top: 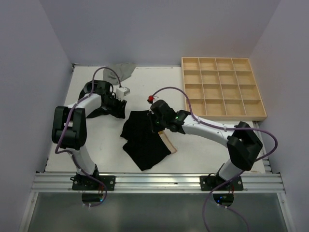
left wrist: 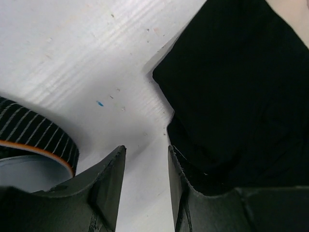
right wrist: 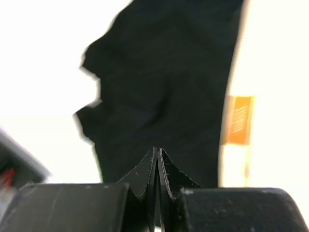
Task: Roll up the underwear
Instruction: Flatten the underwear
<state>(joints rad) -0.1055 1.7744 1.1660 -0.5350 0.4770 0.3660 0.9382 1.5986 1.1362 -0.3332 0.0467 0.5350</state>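
A black underwear (top: 145, 137) lies spread flat mid-table, its tan waistband (top: 169, 144) along the right edge. My right gripper (top: 155, 121) hovers over its upper right part. In the right wrist view the right gripper (right wrist: 157, 151) is shut, with nothing seen between the jaws, above the black cloth (right wrist: 169, 87) and an orange label (right wrist: 239, 120). My left gripper (top: 119, 104) is beside a second dark underwear (top: 102, 112). The left gripper (left wrist: 146, 151) stands open over bare table, with black cloth (left wrist: 241, 87) to its right and a striped waistband (left wrist: 34, 135) to its left. A grey underwear (top: 123, 69) lies at the back.
A wooden grid tray (top: 222, 87) with several compartments sits at the back right. Walls close in the table on the left, back and right. The metal rail (top: 154, 182) with both arm bases runs along the near edge.
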